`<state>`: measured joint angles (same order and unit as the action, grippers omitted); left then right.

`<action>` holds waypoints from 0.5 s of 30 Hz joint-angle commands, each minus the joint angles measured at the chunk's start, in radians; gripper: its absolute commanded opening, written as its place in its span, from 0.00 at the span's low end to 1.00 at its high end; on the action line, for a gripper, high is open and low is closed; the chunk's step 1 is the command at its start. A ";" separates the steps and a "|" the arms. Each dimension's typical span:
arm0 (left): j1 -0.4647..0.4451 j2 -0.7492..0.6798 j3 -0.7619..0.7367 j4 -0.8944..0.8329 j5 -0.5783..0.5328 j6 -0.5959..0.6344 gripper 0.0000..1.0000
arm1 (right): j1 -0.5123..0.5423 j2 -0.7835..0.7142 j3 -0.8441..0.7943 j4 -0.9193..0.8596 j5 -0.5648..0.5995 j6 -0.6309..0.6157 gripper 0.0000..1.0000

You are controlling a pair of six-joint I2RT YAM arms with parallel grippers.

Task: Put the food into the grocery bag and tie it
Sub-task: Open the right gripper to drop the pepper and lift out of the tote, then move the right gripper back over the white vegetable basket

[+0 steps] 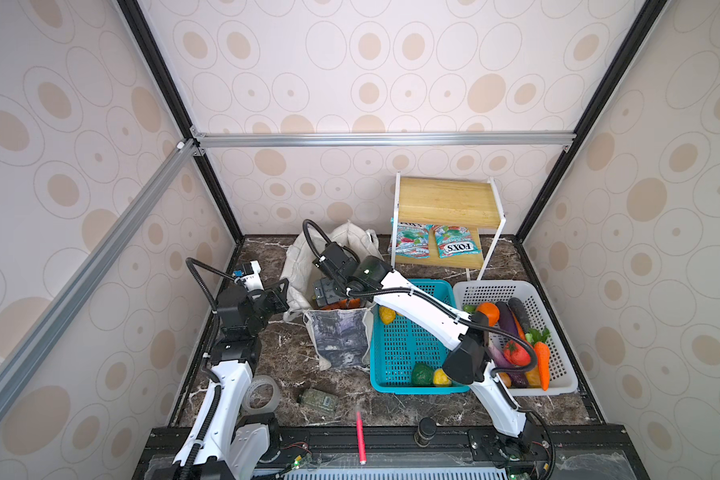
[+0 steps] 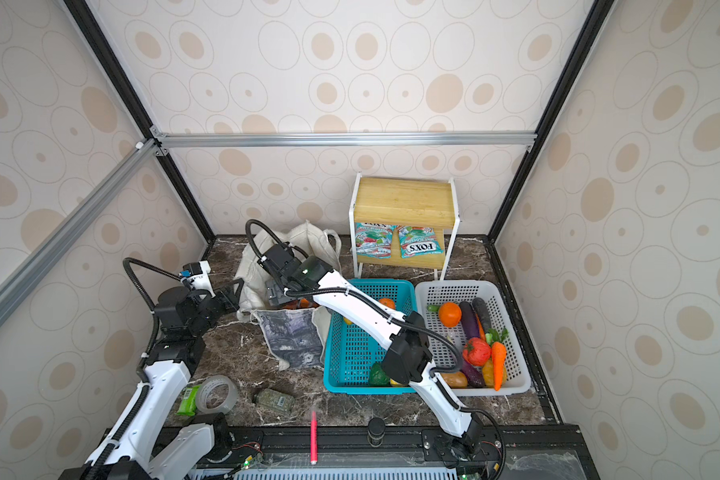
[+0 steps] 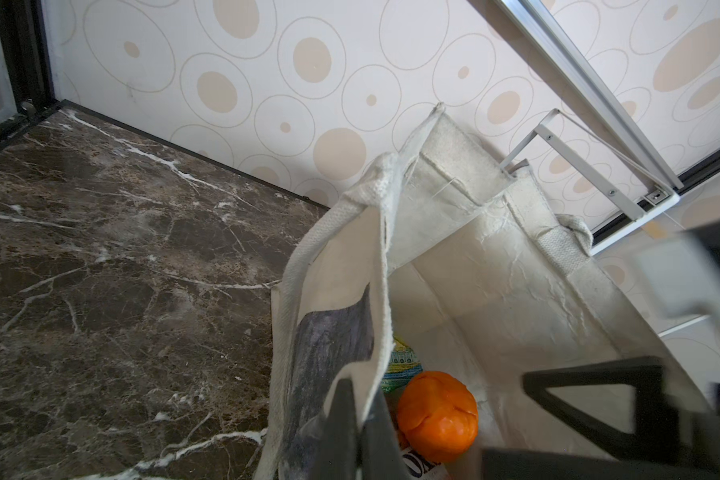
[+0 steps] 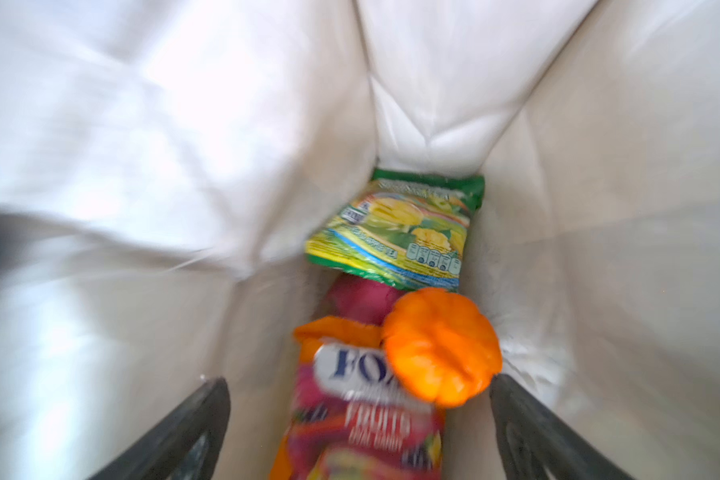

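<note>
Marble top (image 1: 292,353): bag (image 1: 341,336) is being held open by L gripper (image 3: 350,419), clamped on rim, so food drops in. R gripper (image 4: 358,380) is being held inside mouth, jaws apart; pumpkin (image 4: 441,345) is lying inside on packets (image 4: 362,415).

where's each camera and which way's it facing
Top views: high above the arm bases, looking down at dark marble table; both white arms.
Left wrist: beside the off-white canvas tote bag, facing in; shut jaws pinch its rim.
Right wrist: in the bag's mouth, facing down at small orange pumpkin; open jaws.
Wrists share the pumpkin.
</note>
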<state>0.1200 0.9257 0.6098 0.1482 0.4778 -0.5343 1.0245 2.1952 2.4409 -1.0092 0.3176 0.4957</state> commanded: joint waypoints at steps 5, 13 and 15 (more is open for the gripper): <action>0.006 0.007 0.004 0.023 0.016 -0.004 0.00 | 0.019 -0.334 -0.203 -0.043 0.192 -0.058 1.00; 0.007 0.005 0.005 0.019 0.014 0.000 0.00 | 0.016 -0.634 -0.551 -0.045 0.289 -0.059 1.00; 0.006 0.007 0.004 0.023 0.017 -0.002 0.00 | 0.013 -0.728 -0.663 -0.007 0.269 -0.086 1.00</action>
<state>0.1200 0.9279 0.6098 0.1490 0.4774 -0.5343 1.0393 1.5627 1.8702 -1.0161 0.5556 0.4416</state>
